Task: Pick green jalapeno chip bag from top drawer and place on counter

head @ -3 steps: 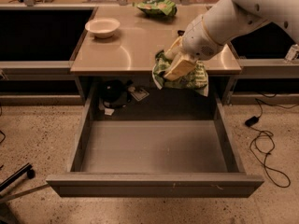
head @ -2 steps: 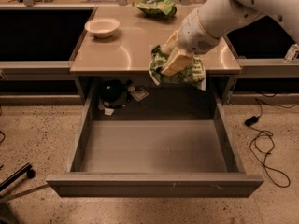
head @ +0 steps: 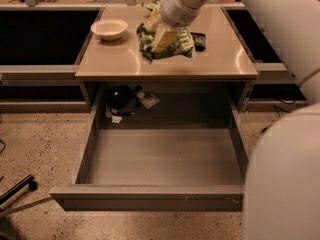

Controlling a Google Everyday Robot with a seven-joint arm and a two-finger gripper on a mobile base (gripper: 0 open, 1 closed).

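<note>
My gripper (head: 163, 37) comes down from the top of the camera view on the white arm. It is shut on the green jalapeno chip bag (head: 183, 42) and holds it crumpled just over the middle of the beige counter (head: 120, 61). The bag hangs around the pale fingers; I cannot tell whether it touches the surface. The top drawer (head: 150, 198) is pulled fully open below the counter, and its grey floor is bare except at the back.
A white bowl (head: 109, 28) sits at the counter's back left. A small dark object (head: 198, 40) lies right of the bag. Another green bag (head: 149, 6) peeks out behind the arm. A black object (head: 120, 98) and a small packet (head: 148, 100) lie in the back of the drawer.
The gripper has carried the bag from over the counter's front edge to the left and farther back, so it is now over the middle of the counter.
</note>
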